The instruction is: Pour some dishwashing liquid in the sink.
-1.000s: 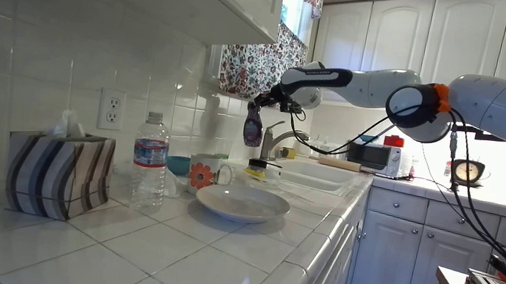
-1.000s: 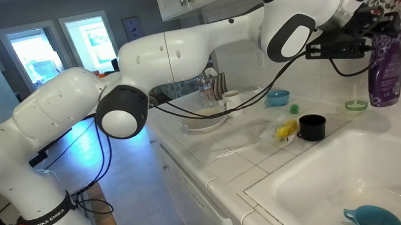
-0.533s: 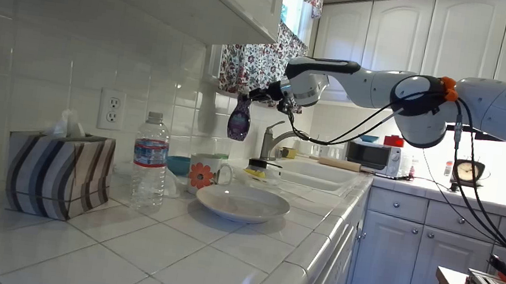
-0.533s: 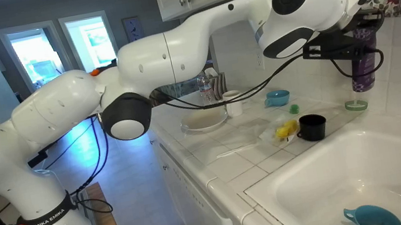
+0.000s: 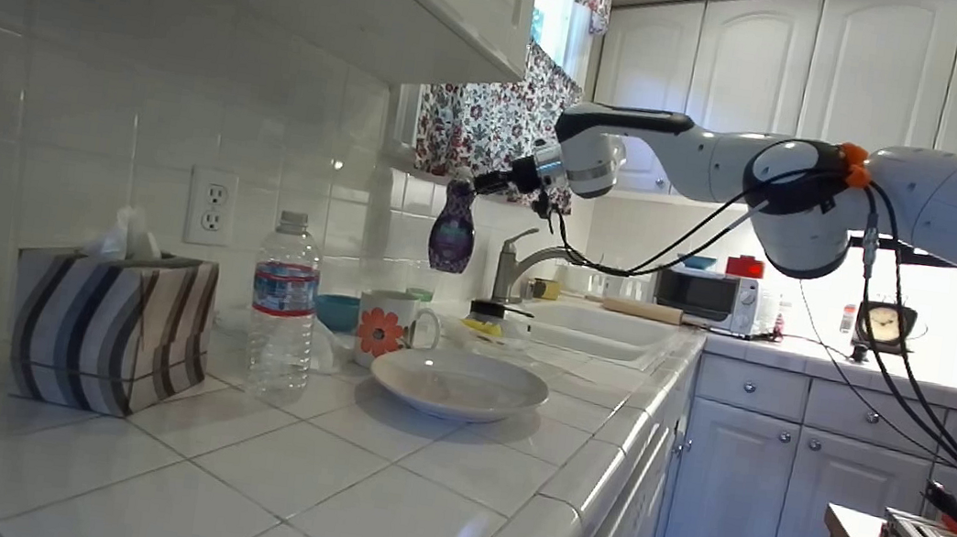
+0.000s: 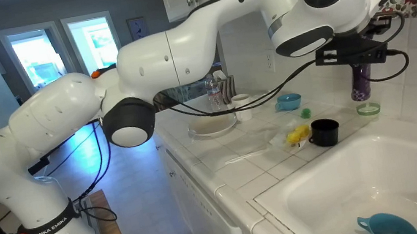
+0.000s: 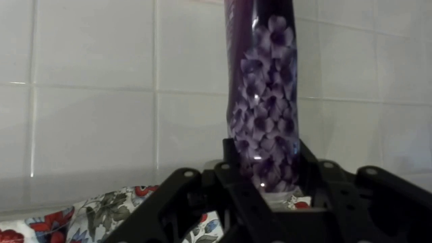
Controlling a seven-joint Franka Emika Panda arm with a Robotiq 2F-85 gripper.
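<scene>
Soap [image 5: 453, 233] is gripped by the claw [image 7: 266, 148], pinched near its top from both sides. It's held roughly upright in midair, near the tiled wall [image 7: 94, 128] — left of the faucet [image 5: 504, 274] in an exterior view. The glass [image 6: 368, 109] is seen just below it in an exterior view, though whether that's directly underneath can't be told. There, the sink [image 6: 410, 167] is seen nearer, at lower right, with a blue cup [image 6: 391, 226] set in it, partly cut off. A black mug [image 6: 325, 133] is parked by the sink's left edge, just beside some yellow thing [image 6: 298, 134] — what it is can't quite be made out. Along the near counter [image 5: 372, 513] in an exterior view, the tissue box [image 5: 114, 331], water bottle [image 5: 279, 344], flower mug [image 5: 381, 330] and plate [image 5: 459, 386] are lined up left to right.
</scene>
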